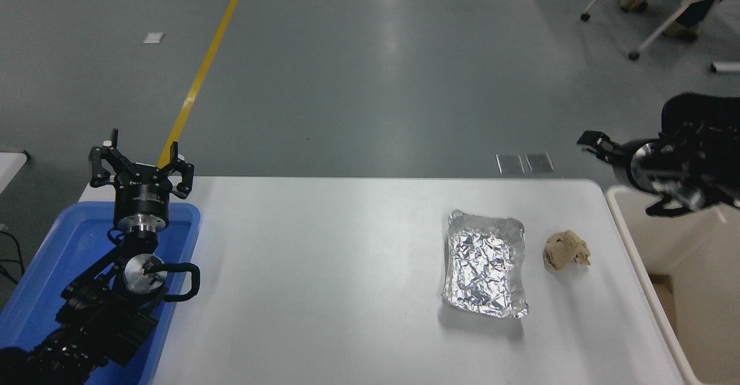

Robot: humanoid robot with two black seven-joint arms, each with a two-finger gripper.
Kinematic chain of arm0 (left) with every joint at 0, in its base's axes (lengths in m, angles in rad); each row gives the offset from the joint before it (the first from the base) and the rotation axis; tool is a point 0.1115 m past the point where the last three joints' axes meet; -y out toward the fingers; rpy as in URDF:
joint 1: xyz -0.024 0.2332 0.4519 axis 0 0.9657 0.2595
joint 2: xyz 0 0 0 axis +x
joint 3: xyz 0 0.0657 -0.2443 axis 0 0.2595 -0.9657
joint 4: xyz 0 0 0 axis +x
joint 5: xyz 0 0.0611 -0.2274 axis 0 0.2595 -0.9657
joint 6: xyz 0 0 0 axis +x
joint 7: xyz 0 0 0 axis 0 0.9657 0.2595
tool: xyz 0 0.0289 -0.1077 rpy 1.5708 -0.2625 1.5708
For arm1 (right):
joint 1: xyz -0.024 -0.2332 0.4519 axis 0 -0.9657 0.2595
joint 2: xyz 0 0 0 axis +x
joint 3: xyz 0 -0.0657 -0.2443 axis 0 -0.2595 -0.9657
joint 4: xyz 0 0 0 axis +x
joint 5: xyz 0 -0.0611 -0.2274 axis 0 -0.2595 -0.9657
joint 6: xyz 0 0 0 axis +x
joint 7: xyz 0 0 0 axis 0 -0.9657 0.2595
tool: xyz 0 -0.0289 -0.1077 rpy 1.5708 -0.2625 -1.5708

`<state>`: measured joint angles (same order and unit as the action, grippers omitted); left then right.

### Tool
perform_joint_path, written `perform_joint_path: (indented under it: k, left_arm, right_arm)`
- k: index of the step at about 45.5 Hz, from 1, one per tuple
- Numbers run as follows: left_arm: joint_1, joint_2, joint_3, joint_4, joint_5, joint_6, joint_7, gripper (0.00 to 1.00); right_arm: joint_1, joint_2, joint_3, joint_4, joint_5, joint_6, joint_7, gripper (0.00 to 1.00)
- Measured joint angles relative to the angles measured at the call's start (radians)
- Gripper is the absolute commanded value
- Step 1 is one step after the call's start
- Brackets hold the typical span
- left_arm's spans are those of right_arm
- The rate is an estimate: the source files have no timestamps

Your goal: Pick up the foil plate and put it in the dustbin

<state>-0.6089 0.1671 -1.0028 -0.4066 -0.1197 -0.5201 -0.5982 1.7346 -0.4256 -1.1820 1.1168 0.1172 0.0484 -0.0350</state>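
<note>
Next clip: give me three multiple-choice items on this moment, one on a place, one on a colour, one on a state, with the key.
1. Where does the foil plate lie?
A. on the white table, left of the paper ball
B. in the dustbin
C. in the blue tray

2. What colour is the crumpled paper ball?
A. blue
B. tan
C. silver

3. What is the right gripper holding?
A. the foil plate
B. the paper ball
C. nothing

Key: 1 A, the plate rests flat on the tabletop with the ball just to its right. 2 B, the ball is tan. 3 C, it hangs above the table's far right corner, apart from both things. The left gripper is parked open over the tray.
</note>
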Motion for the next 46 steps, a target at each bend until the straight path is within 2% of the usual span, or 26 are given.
perform_joint_path:
  k: [14,26,35,46]
  left_arm:
    - [0.000,0.000,0.000,0.000,0.000,-0.002,0.001,0.99]
    - [0.000,0.000,0.001,-0.001,0.000,-0.004,0.002,0.99]
    - [0.000,0.000,0.001,-0.001,0.001,-0.004,0.002,0.99]
    - [0.000,0.000,0.001,-0.001,0.001,-0.004,0.002,0.99]
  right_arm:
    - [0.413,-0.098,-0.053,0.327,-0.216,0.287,0.043,1.00]
    - [0.701,-0.178,-0.063,0.480,-0.285,0.570,0.064,1.00]
    - [0.814,-0.221,-0.066,0.523,-0.306,0.672,0.069,1.00]
    - [0.853,-0.240,-0.068,0.548,-0.322,0.716,0.071,1.00]
